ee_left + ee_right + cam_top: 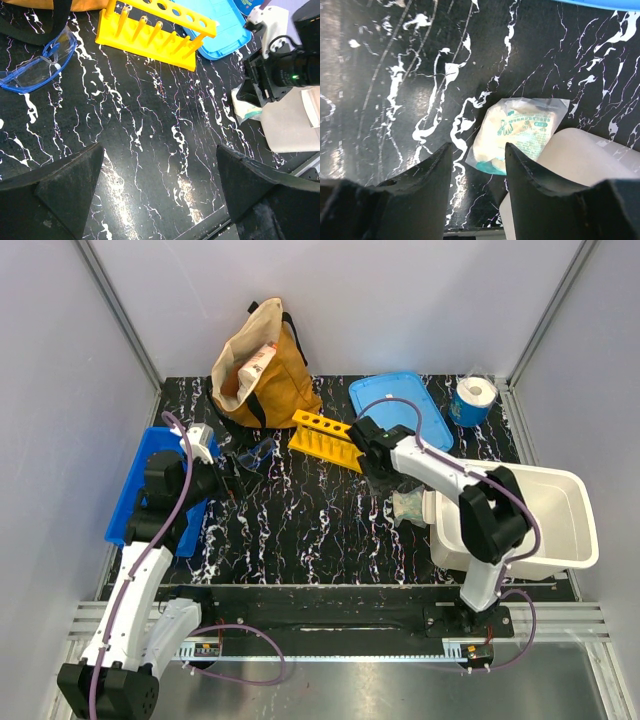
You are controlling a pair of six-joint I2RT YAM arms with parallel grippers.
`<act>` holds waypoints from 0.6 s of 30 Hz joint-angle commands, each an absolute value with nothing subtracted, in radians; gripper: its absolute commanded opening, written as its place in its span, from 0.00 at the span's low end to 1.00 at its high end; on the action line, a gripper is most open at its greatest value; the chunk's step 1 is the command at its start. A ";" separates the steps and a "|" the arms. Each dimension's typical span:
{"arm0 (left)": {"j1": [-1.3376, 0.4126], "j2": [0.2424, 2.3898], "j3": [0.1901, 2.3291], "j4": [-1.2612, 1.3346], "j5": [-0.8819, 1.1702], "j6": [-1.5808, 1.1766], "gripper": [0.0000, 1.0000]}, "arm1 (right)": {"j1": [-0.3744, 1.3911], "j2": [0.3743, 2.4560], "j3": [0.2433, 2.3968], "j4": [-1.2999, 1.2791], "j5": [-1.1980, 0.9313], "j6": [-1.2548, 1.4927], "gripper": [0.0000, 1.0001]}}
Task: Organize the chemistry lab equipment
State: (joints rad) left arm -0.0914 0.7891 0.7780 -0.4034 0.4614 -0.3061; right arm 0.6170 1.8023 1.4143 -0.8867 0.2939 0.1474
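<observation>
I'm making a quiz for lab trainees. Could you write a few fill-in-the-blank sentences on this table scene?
The glove packet lies beside the white ___. The safety goggles have a ___ frame. The test-tube rack is coloured ___. The left gripper has its jaws ___.
Missing words: bin; blue; yellow; open.

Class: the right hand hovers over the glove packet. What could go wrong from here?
The glove packet lies flat right beside the white bin, so the right hand may catch the bin wall, or pinch only the film and drop it. The safety goggles lie loose near the left hand; a sweep could knock them.
</observation>
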 commanded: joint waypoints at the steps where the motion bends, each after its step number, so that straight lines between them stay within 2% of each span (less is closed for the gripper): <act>1: -0.101 0.779 0.793 -0.382 0.440 -0.298 0.99 | 0.624 1.859 1.453 -0.922 0.370 0.141 0.51; 18: -0.110 0.779 0.798 -0.388 0.420 -0.296 0.99 | 0.604 1.991 1.456 -0.928 0.426 0.160 0.51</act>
State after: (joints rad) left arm -0.1047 0.7891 0.7780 -0.4164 0.4473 -0.3058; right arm 0.6125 1.9717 1.4208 -0.9195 0.3775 0.1497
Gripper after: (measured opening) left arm 0.988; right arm 0.520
